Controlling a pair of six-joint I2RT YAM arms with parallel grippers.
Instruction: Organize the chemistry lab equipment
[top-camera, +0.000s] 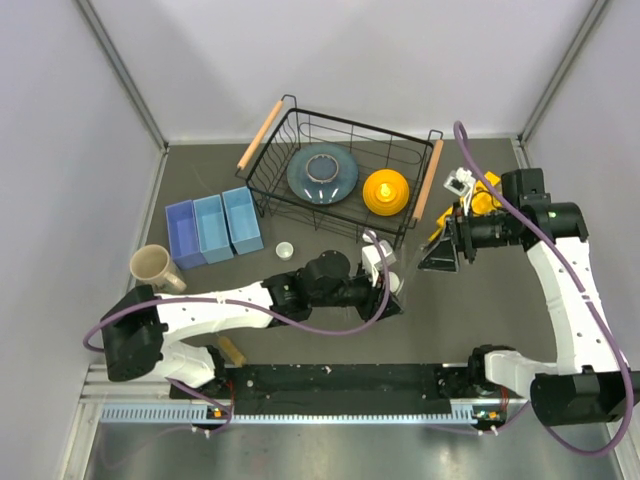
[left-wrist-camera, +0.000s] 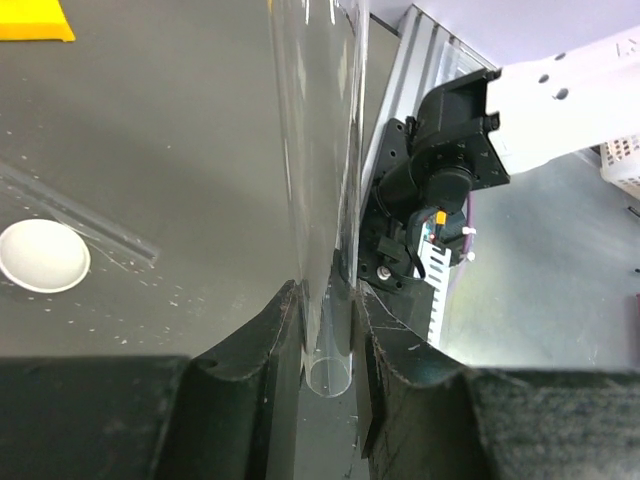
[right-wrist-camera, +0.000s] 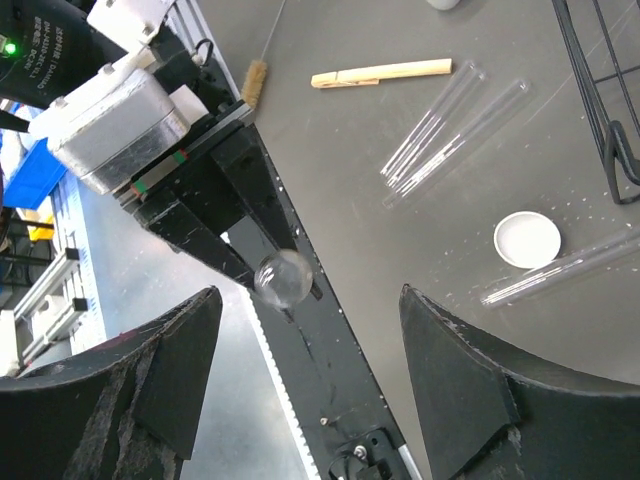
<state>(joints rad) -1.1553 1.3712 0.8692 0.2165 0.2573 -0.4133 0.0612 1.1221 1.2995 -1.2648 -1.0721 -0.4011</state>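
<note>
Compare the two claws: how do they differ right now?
The left claw is shut; the right claw is wide open. The left claw grips a clear tube; the right claw holds nothing. Both are black and sit close together off the near right corner of the basket.

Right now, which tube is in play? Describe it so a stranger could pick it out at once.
From the basket at the back of the table, come forward past its near right corner to the left claw. The tube is clamped between that claw's fingers and held up off the table, while the other tubes lie flat.
</note>
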